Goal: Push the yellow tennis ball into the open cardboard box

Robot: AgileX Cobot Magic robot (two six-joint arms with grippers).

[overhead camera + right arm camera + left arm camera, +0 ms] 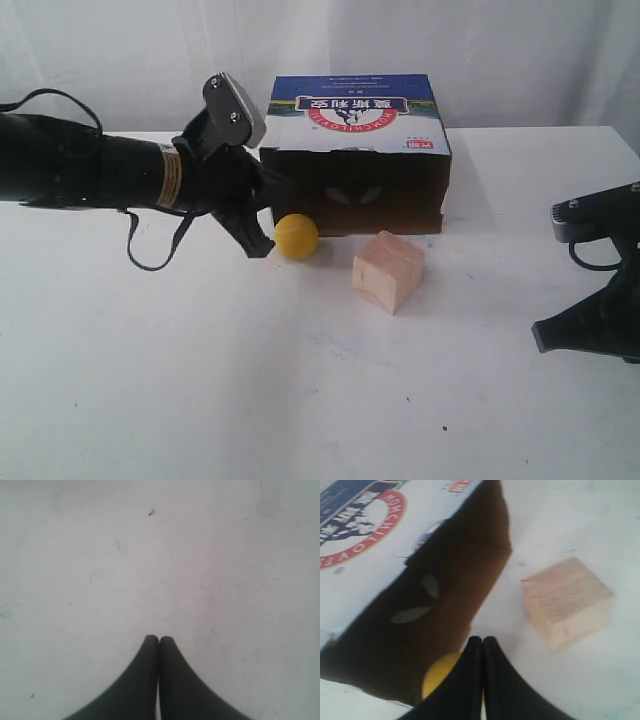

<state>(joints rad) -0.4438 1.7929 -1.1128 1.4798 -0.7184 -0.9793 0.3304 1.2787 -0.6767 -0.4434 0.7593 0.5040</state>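
The push looks to be in hand. The left gripper (483, 640), fingers pressed together on nothing, is near the yellow tennis ball (297, 236); whether it touches, I cannot tell. The ball rests just in front of the open cardboard box (355, 110), at the end of its mouth nearest the left arm, not yet inside.

The next move calls for a nudge angled into the dark opening, clear of the box's side wall. The box looks empty; only its oval handle holes (352, 195) show pale. The wooden cube (389, 270) sits before the box's other half. The right gripper (159, 640), likewise closed on nothing, hangs well away from the box.
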